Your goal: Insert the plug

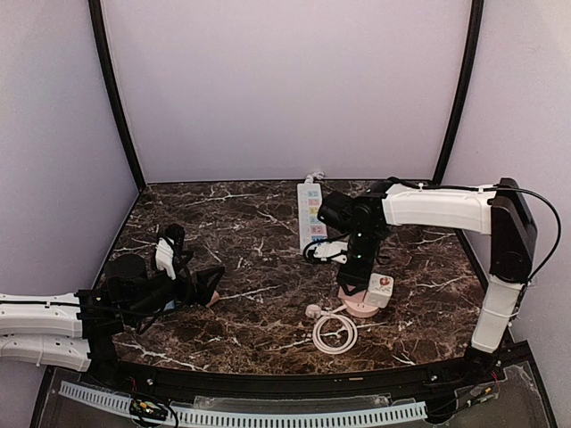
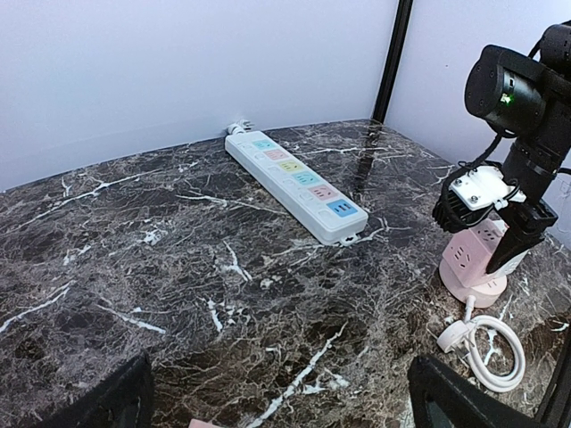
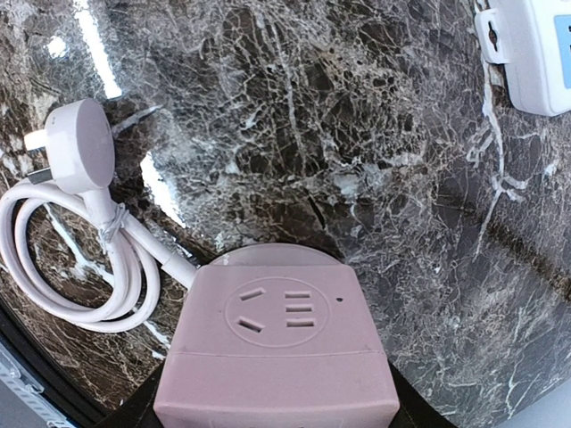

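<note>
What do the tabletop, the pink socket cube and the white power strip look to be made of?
The tabletop looks like polished dark marble or a marble-look laminate: white veins, glare streaks. The pink socket cube seems moulded plastic, matte, with soft rounded edges. The white power strip is probably hard plastic, slightly glossy, with coloured socket faces.

Pale lilac walls point(image 1: 285, 89), dark marble table point(image 1: 241, 232)

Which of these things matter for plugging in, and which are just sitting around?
For the job: plug, coiled cord, pink socket cube, white power strip, right gripper on the cube.
Just there: left gripper, open, holding nothing; marble table.
</note>
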Robot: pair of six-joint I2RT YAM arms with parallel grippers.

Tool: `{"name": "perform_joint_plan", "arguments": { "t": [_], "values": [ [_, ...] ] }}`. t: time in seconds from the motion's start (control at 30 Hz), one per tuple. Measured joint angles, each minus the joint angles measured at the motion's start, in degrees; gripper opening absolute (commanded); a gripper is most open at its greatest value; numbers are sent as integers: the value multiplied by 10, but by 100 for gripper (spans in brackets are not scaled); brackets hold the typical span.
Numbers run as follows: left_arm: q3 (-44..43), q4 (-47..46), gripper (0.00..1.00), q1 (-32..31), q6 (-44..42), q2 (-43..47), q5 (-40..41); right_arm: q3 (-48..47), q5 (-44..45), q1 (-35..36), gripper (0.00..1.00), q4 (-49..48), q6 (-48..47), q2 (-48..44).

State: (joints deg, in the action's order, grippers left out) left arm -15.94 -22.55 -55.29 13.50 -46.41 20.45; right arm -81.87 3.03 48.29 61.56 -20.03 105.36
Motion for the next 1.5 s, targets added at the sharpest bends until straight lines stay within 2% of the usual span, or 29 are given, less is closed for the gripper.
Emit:
{"name": "perform_joint_plan", "arguments": {
  "t": [0.7, 1.17, 1.5],
  "values": [
    [0, 0, 100, 0, 0, 1, 0, 10, 1, -3, 0, -11, 0, -3],
    [0, 0, 100, 0, 0, 8, 0, -7, -11, -6, 0, 4, -3, 30],
    [1, 0, 100, 0, 0, 10, 0, 7, -13, -7, 0, -15, -2, 8]
  ]
}}
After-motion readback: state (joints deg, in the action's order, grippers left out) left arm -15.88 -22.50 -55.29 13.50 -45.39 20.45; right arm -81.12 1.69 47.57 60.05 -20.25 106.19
